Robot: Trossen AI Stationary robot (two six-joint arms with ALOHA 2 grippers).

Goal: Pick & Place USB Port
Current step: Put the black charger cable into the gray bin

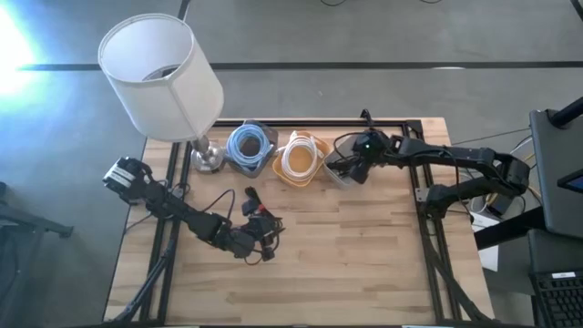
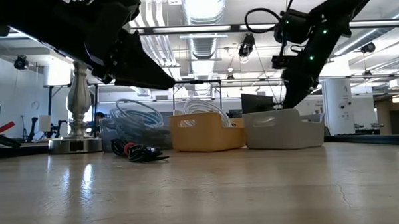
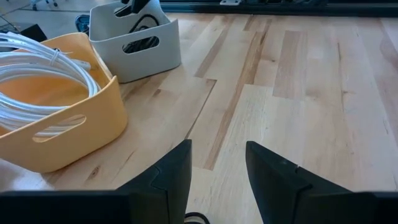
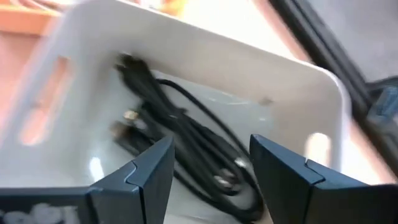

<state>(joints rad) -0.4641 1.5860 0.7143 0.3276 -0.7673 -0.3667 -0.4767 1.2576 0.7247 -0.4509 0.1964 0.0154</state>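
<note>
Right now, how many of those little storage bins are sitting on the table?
3, in a row along the table's far edge: a grey bin with blue cable beside the lamp, a yellow bin with white cable in the middle, and a white bin under the right gripper.

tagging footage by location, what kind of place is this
Probably a robotics lab or workshop: exposed ceiling ducts, a wooden workbench with cable bins, and a table lamp.
</note>
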